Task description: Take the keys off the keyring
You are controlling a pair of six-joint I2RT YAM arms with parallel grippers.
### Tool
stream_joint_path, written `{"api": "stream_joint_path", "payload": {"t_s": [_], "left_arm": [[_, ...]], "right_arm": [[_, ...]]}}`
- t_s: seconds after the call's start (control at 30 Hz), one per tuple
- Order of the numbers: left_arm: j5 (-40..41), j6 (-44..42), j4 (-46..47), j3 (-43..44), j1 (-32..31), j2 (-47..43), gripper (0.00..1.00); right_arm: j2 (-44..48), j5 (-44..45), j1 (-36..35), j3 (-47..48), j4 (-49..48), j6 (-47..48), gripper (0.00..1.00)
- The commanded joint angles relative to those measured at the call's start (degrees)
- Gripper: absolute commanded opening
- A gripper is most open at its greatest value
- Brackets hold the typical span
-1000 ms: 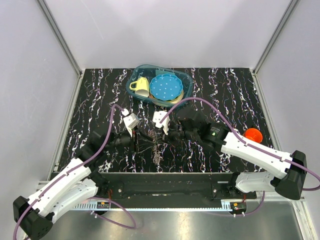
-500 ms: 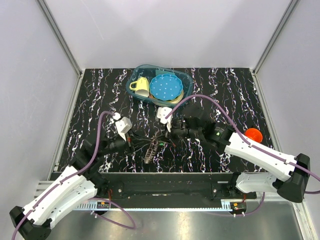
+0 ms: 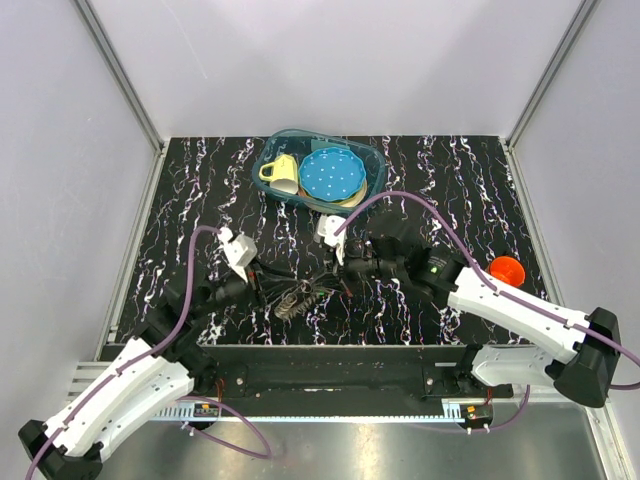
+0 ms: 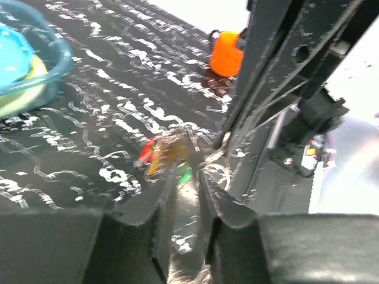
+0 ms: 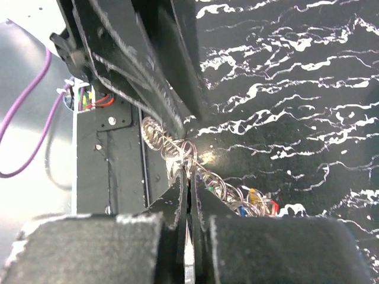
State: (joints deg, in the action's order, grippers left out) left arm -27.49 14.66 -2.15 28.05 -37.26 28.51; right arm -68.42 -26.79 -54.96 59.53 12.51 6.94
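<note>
The keyring's chain of thin metal rings hangs from my right gripper beside the left fingertips at the table's front middle. My left gripper's fingers are slightly apart, with the table showing between them in the left wrist view [image 4: 188, 201]. The keys [image 4: 161, 155], with red, yellow and green heads, hang blurred just past the left gripper [image 4: 188, 177]. My right gripper [image 3: 342, 272] is shut on a thin metal ring of the keyring [image 5: 188, 152]; in its own view the right gripper [image 5: 189, 180] pinches it tight. The keys [image 5: 256, 201] dangle from a chain of rings to its right.
A teal bin [image 3: 375, 160] at the back middle holds a blue plate [image 3: 332, 172] and a yellow cup [image 3: 280, 170]. An orange cup [image 3: 507, 270] stands at the right, also seen in the left wrist view [image 4: 228, 54]. Purple cables loop over both arms.
My left gripper has shifted slightly left, and the hanging rings have swung to the left. My right gripper has shifted slightly right and away.
</note>
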Motion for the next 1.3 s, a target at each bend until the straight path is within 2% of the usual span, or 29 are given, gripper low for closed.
{"api": "stream_joint_path", "payload": {"t_s": [0.0,0.03,0.1,0.17,0.3,0.4,0.6,0.87,1.03,1.27], "left_arm": [[4.3,-7.1,-9.2,8.1,0.6,3.1,0.41],[2.6,-8.1,-11.0,9.1,0.6,3.7,0.53],[0.8,-10.8,-15.1,12.0,0.6,5.5,0.58],[-4.1,-14.3,-20.0,15.0,0.6,8.6,0.58],[-7.5,-15.4,-20.4,15.8,0.6,11.5,0.59],[-8.9,-13.0,-17.4,14.5,0.6,12.4,0.57],[-8.8,-6.9,-7.9,10.4,0.5,10.9,0.56],[-4.1,-6.2,-6.5,11.1,-0.5,11.4,0.55],[-1.7,-4.4,-6.6,11.3,-1.6,11.3,0.52],[0.5,-3.6,-5.6,11.2,-5.6,13.3,0.50]], "right_arm": [[2.8,0.0,1.3,0.6,0.0,5.1,0.00],[2.4,-0.5,1.6,1.0,1.3,7.0,0.00],[2.1,-2.6,1.9,2.0,2.5,8.7,0.00],[2.5,-5.1,2.0,1.7,3.2,11.9,0.00],[2.8,-14.1,4.6,2.0,5.0,15.9,0.00],[1.2,-20.5,7.9,4.3,7.5,17.6,0.00],[-2.8,-25.1,9.4,7.9,12.2,21.4,0.00],[-5.8,-25.9,9.6,9.5,12.3,22.2,0.00],[-6.5,-23.3,9.6,9.6,12.3,22.2,0.00],[-6.8,-23.3,9.6,9.8,11.8,21.3,0.00]]}}
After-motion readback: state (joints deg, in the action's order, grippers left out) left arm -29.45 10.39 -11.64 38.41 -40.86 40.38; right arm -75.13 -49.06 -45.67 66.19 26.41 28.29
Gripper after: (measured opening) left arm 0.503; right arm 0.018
